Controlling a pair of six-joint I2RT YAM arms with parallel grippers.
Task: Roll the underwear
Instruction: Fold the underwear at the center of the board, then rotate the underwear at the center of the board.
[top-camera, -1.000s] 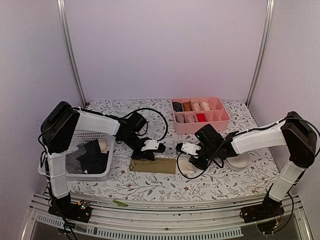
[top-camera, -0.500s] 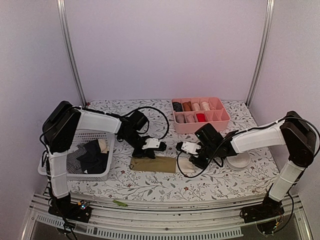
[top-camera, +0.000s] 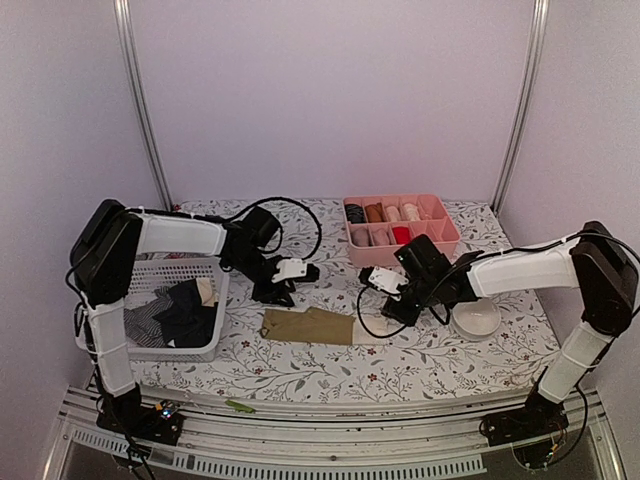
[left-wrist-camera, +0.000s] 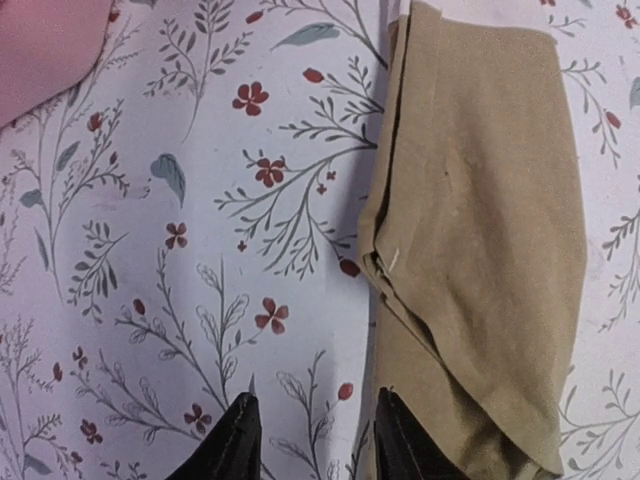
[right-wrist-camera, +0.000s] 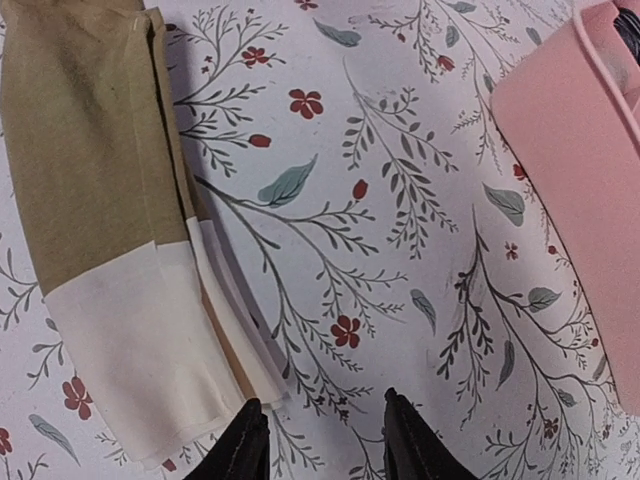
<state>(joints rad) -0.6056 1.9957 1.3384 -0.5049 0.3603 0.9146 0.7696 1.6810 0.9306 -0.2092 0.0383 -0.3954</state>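
Observation:
An olive-tan underwear with a cream waistband end lies folded into a long strip on the floral table. It shows in the left wrist view and the right wrist view. My left gripper is open and empty, just behind the strip's left end. My right gripper is open and empty, just behind the strip's cream end. More underwear, striped and black, lies in the white basket.
The pink divided tray with several rolled garments stands at the back right, and its edge shows in the right wrist view. A white bowl sits right of my right gripper. The basket is at the left edge.
Both grippers have let go of the olive-tan strip, lifted and drawn back toward the far side. The strip now lies flat by itself.

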